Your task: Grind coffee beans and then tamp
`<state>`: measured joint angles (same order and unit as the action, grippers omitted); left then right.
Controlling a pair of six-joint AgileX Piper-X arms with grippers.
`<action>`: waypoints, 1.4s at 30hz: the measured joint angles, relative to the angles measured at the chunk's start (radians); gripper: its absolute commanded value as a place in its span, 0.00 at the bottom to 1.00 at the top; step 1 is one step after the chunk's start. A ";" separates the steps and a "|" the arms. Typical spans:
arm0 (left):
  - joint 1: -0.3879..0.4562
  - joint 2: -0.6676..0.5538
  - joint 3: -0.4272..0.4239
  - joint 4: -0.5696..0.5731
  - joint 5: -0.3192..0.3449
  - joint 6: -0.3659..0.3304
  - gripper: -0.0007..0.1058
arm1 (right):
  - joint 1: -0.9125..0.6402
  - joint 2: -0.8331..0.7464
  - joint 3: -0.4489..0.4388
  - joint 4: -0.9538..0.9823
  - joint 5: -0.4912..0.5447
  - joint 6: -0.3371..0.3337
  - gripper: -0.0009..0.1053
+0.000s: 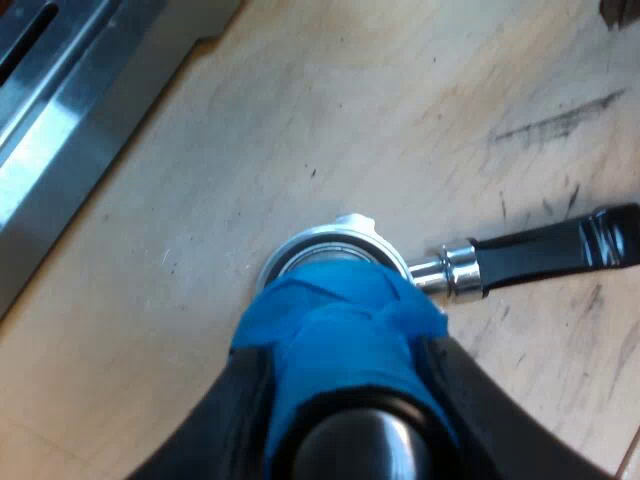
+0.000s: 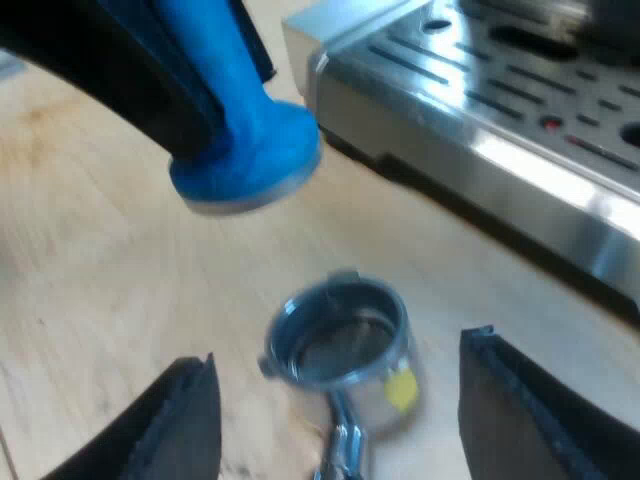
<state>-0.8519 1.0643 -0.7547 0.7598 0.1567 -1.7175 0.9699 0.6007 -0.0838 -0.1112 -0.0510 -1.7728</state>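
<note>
My left gripper (image 1: 345, 392) is shut on the blue tamper (image 1: 340, 325), whose flat base points down at the metal holder (image 1: 335, 242). The holder lies on the wooden table with its dark handle (image 1: 560, 245) stretched out flat. From the right wrist view the tamper (image 2: 250, 150) hangs a little above the holder's basket (image 2: 340, 335), apart from it, held by the other arm's dark fingers (image 2: 130, 70). My right gripper (image 2: 340, 420) stands open, its fingers wide on either side of the holder's neck and touching nothing.
The espresso machine's steel drip tray (image 2: 500, 110) with its slotted grate stands close beside the holder; its edge (image 1: 60, 120) also runs along the table. The wooden table (image 1: 300, 120) has dark scuff marks near the handle. A yellow tag (image 2: 400, 388) sits on the basket's side.
</note>
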 measured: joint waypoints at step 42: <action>0.468 -0.087 0.177 0.047 -0.006 0.027 0.01 | 0.000 0.000 -0.051 -0.021 -0.097 -0.035 0.52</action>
<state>-0.3843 0.9777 -0.5777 0.8072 0.1508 -1.6904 0.9699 0.6007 -0.1349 -0.1318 -0.1476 -1.8082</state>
